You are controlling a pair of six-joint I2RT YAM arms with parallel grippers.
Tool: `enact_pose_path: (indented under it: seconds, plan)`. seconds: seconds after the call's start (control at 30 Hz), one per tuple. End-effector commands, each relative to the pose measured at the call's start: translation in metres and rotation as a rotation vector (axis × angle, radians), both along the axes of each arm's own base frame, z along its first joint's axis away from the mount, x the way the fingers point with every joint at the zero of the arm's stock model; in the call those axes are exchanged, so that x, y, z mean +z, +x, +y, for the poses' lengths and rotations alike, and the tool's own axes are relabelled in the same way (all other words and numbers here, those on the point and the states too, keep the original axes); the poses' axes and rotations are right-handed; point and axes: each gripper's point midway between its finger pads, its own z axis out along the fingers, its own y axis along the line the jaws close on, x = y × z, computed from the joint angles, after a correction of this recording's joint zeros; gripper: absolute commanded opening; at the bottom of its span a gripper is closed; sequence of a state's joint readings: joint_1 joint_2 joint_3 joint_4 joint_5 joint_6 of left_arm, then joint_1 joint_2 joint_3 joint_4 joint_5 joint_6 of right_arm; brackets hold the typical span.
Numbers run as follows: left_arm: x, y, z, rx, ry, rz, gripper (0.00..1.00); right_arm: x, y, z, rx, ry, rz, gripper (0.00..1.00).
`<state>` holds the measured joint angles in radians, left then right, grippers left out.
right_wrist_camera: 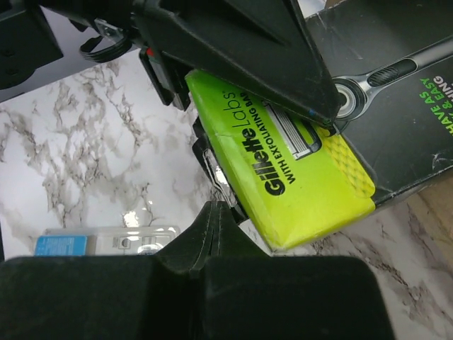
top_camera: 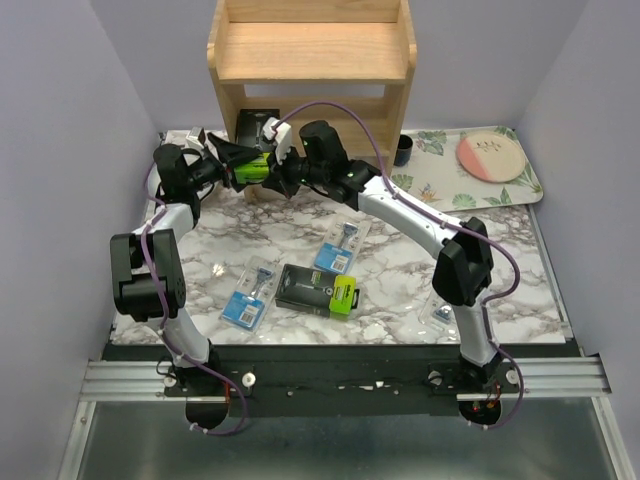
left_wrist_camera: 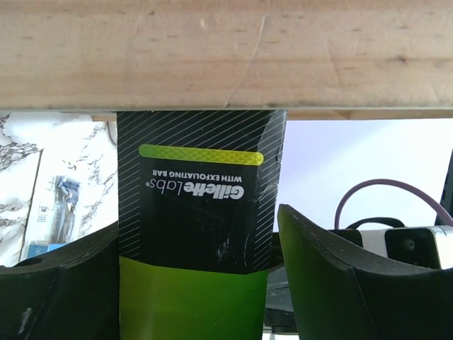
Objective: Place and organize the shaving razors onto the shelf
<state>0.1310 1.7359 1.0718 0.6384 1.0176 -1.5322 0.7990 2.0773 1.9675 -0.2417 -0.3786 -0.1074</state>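
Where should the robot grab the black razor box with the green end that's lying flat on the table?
Probably grab the Gillette Labs box across its black middle, coming straight down. It lies flat on the marble table, so fingers fit best on its long near and far edges. A blister pack crowds its left end.

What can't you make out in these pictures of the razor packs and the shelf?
- Top view: the pack beside the right arm is mostly covered by it; kind unclear.
- Top view: the shelf has its lower tier largely hidden under its upper board.
- Left wrist view: whether the left gripper actually grips the black box; finger contact is unclear.
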Motion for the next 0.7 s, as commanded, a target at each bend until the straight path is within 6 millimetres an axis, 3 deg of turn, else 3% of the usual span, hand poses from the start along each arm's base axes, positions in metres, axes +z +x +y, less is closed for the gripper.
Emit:
enact_pose_path:
  seconds: [0.0,0.1,0.2,0.37,0.53,0.67]
  plan:
    - [0.017,-0.001,0.004,0.032,0.026,-0.062,0.78,0.01,0.022,0.008,-0.081,0.027,-0.056,0.01]
    - [0.024,-0.006,0.005,0.035,0.045,-0.104,0.81,0.016,0.035,0.009,-0.118,0.032,-0.103,0.01]
    - [0.03,-0.013,0.01,0.046,0.066,-0.136,0.99,0.022,0.05,0.009,-0.156,0.027,-0.168,0.01]
    - [0.033,-0.035,0.01,0.063,0.098,-0.132,0.99,0.035,0.069,0.008,-0.198,0.02,-0.282,0.01]
    - [0.01,-0.066,0.022,0.072,0.15,-0.053,0.99,0.032,0.081,0.012,-0.218,0.014,-0.334,0.01]
    - [0.005,-0.091,0.032,0.088,0.167,-0.02,0.99,0.034,0.096,0.013,-0.239,0.003,-0.41,0.01]
